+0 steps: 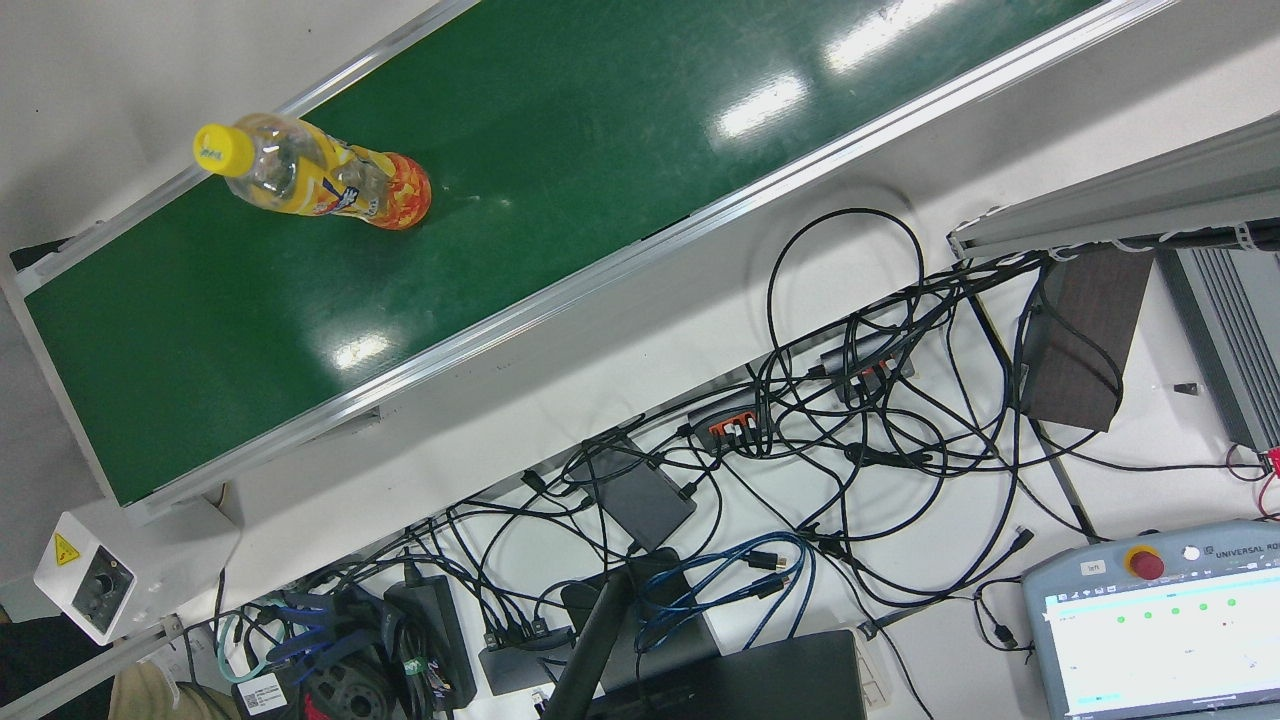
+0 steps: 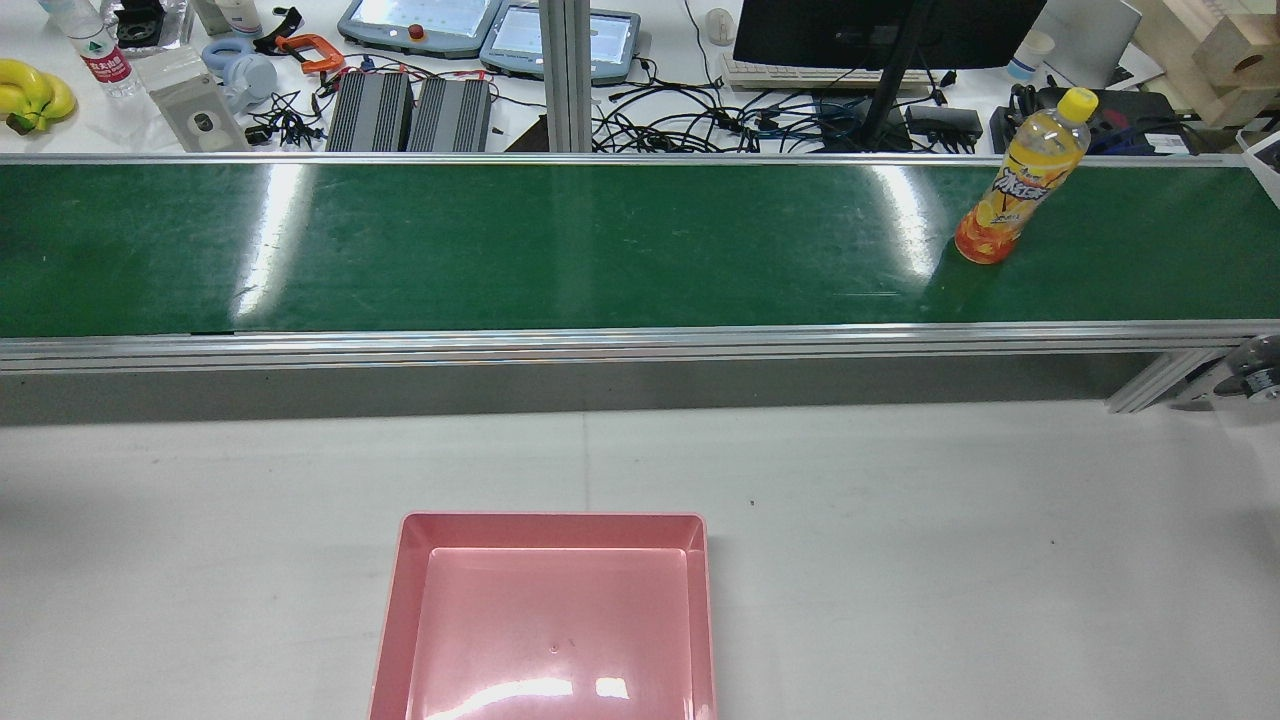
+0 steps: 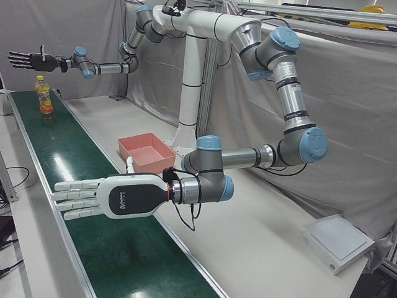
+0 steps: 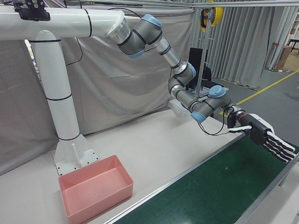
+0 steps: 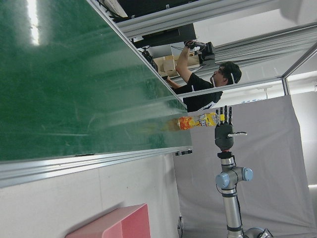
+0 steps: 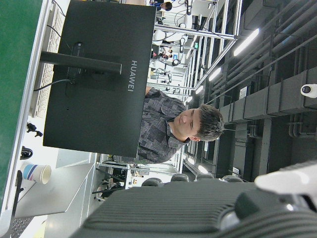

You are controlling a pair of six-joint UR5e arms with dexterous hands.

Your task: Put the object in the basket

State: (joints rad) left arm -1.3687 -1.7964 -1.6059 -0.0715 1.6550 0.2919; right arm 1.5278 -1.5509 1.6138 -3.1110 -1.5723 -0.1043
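Observation:
An orange-drink bottle (image 2: 1020,190) with a yellow cap stands upright on the green conveyor belt (image 2: 500,250), at its right end in the rear view. It also shows in the front view (image 1: 320,180) and the left-front view (image 3: 43,94). The pink basket (image 2: 550,518) sits empty on the white table before the belt. My right hand (image 3: 28,60) is open, flat, held in the air above and beside the bottle. My left hand (image 3: 111,195) is open, fingers straight, over the belt far from the bottle; it also shows in the right-front view (image 4: 266,135).
Behind the belt lie cables (image 1: 850,400), a monitor (image 2: 880,30), teach pendants (image 2: 420,20) and bananas (image 2: 30,90). A white box (image 3: 335,242) sits at the table's left end. A person (image 5: 203,89) works beyond the belt's far end.

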